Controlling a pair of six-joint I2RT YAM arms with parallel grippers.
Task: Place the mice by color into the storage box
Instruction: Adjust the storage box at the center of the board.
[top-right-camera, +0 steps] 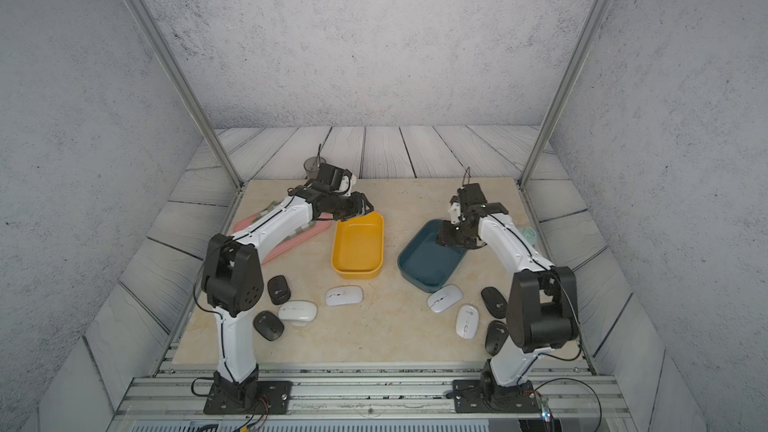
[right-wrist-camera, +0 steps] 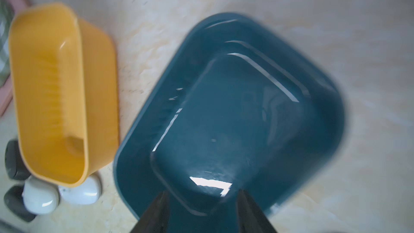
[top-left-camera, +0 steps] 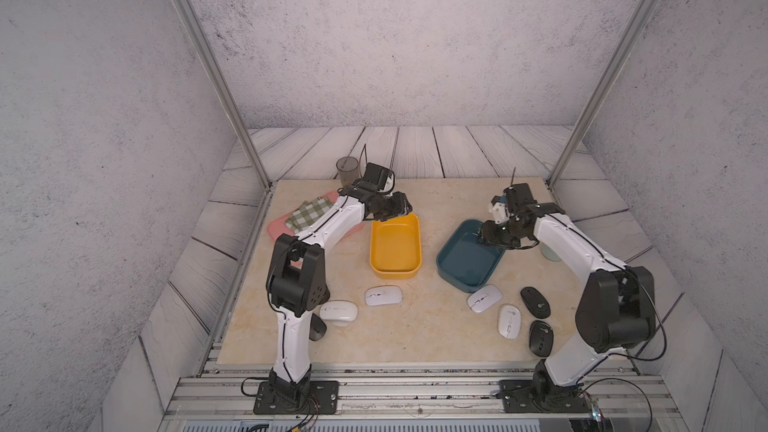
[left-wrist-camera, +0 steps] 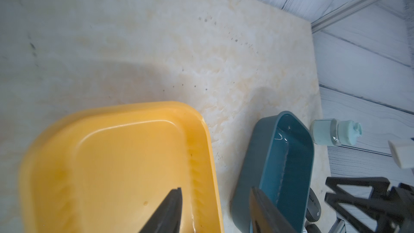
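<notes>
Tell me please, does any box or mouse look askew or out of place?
The teal box sits turned at an angle to the front edge of the table, while the yellow box lies roughly square to it. Both are empty. Nothing looks spilled or damaged.

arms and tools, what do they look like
Both the left arm and right arm have white link shells, black joint housings and a thin black cable along the shells. The left tool and right tool have black tapered fingers.

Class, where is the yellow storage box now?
In a top view the yellow storage box sits mid-table, left of the teal box, its far end under the left gripper, a white mouse just beyond its near end.
</notes>
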